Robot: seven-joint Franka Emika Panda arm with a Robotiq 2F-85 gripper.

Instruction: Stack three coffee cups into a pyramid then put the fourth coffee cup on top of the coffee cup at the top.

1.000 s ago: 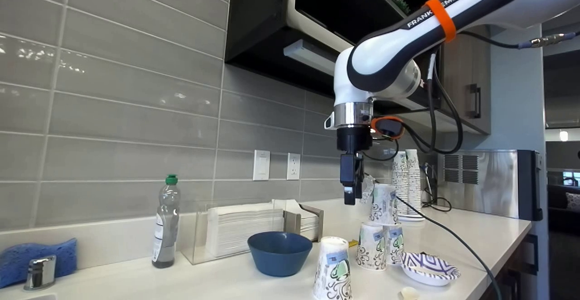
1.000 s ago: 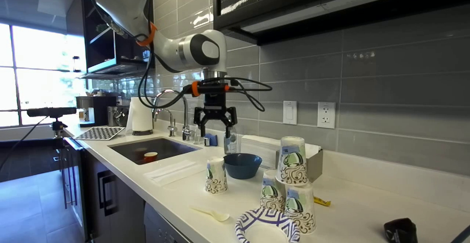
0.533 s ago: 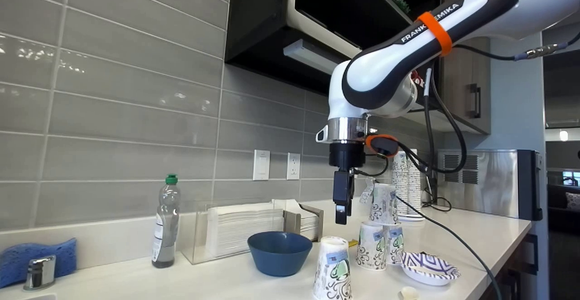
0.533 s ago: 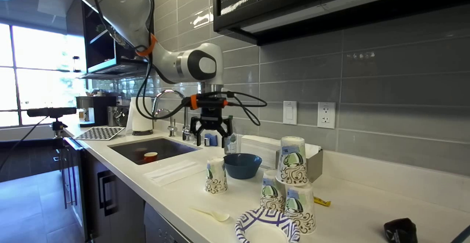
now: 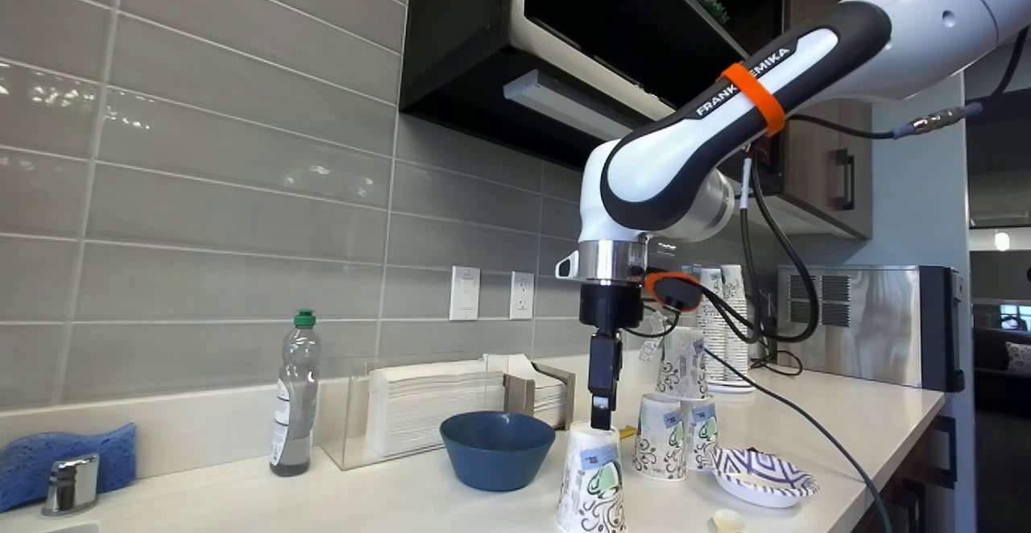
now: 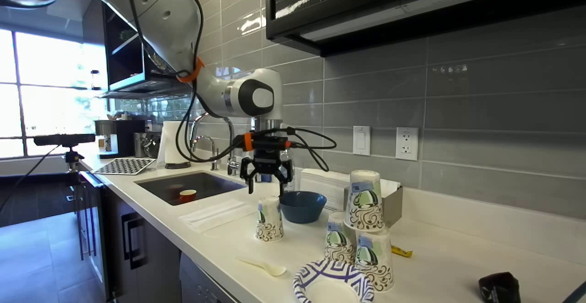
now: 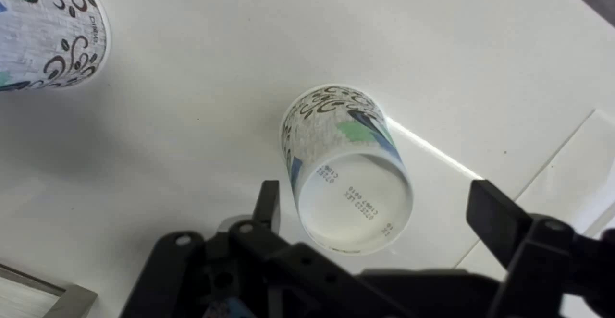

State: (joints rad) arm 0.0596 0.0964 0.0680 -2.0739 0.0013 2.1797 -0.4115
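Now you've brought the fingers (image 7: pixel 491 219) lower than a second ago; they stand wide apart, close to the lone upside-down paper coffee cup (image 7: pixel 350 183), which still rests on the counter (image 5: pixel 403 505), while your pyramid of three matching cups (image 6: pixel 365 200) stands unmoved.

The coffee cups (image 6: pixel 365 202) look like matt printed paper, and the patterned dish (image 6: pixel 335 267) looks like paper too. The bowl (image 5: pixel 497 462) is smooth and matt; the counter (image 6: pixel 439 275), smooth with a faint gloss. The wall tiles (image 5: pixel 242 171) are glossy, the bottle (image 5: pixel 296 404) clear plastic, the sponge (image 5: pixel 118 459) rough and porous, the napkins (image 5: pixel 435 400) paper, the appliance (image 5: pixel 882 332) shiny metal.
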